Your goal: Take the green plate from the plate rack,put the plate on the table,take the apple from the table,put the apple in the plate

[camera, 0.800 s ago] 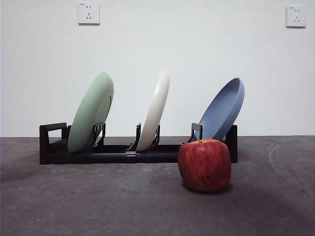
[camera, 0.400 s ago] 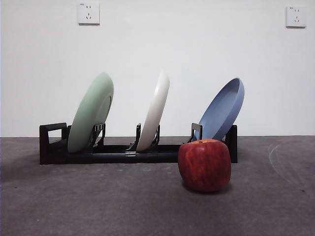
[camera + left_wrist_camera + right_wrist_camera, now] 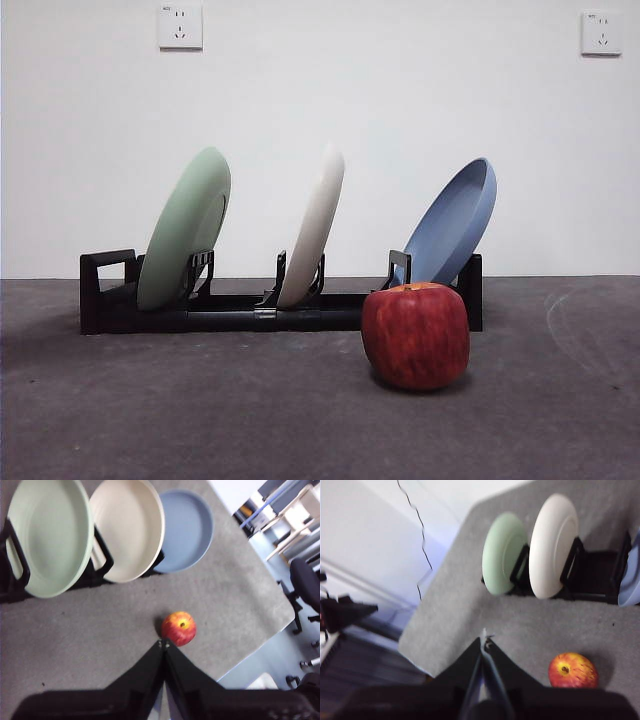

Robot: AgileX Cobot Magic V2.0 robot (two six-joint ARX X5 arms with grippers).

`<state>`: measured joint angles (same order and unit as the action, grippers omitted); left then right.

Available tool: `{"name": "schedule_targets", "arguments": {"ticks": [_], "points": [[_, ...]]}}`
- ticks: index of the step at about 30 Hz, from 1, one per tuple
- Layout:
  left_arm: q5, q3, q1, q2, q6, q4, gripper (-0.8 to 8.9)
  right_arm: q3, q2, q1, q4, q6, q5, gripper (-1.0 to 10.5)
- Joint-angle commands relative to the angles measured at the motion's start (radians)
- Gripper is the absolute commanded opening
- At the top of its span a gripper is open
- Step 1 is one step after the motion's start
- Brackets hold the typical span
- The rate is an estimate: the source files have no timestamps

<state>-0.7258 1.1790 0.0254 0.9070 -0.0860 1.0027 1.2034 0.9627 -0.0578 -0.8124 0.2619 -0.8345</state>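
Left gripper point(image 3: 163, 643) and right gripper point(image 3: 484, 641) pinched closed, empty, high above table point(image 3: 200, 420). Green plate point(image 3: 185, 228) racked left of frame; apple point(image 3: 416, 335) lower right.

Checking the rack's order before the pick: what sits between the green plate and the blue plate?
The cream-white plate, upright in the plate rack, sits between the green plate and the blue plate; the front view shows this.
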Motion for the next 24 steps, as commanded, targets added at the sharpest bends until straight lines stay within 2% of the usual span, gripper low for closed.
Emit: {"name": "schedule_targets", "arguments": {"ticks": [1, 5, 7, 10, 16, 20, 24], "points": [[-0.006, 0.01, -0.001, 0.027, 0.043, -0.003, 1.03, 0.034, 0.04, -0.036, -0.025, -0.082, 0.045, 1.7], [-0.006, 0.01, -0.001, 0.058, 0.041, -0.037, 3.89, 0.071, 0.085, -0.095, -0.025, -0.082, 0.158, 4.4], [-0.006, 0.01, -0.001, 0.069, 0.037, -0.058, 4.45, 0.087, 0.1, -0.119, -0.025, -0.082, 0.221, 5.4], [-0.006, 0.01, -0.001, 0.083, 0.034, -0.098, 4.43, 0.103, 0.113, -0.148, -0.024, -0.083, 0.287, 5.7], [0.009, 0.011, -0.019, 0.129, -0.046, -0.283, 4.43, 0.122, 0.134, -0.182, -0.023, -0.082, 0.306, 5.7], [0.108, 0.03, -0.064, 0.195, -0.072, -0.393, 4.44, 0.126, 0.14, -0.195, -0.019, -0.082, 0.316, 5.7], [0.189, 0.116, -0.12, 0.309, -0.071, -0.404, 4.44, 0.129, 0.148, -0.206, -0.017, -0.082, 0.335, 5.7]]}}
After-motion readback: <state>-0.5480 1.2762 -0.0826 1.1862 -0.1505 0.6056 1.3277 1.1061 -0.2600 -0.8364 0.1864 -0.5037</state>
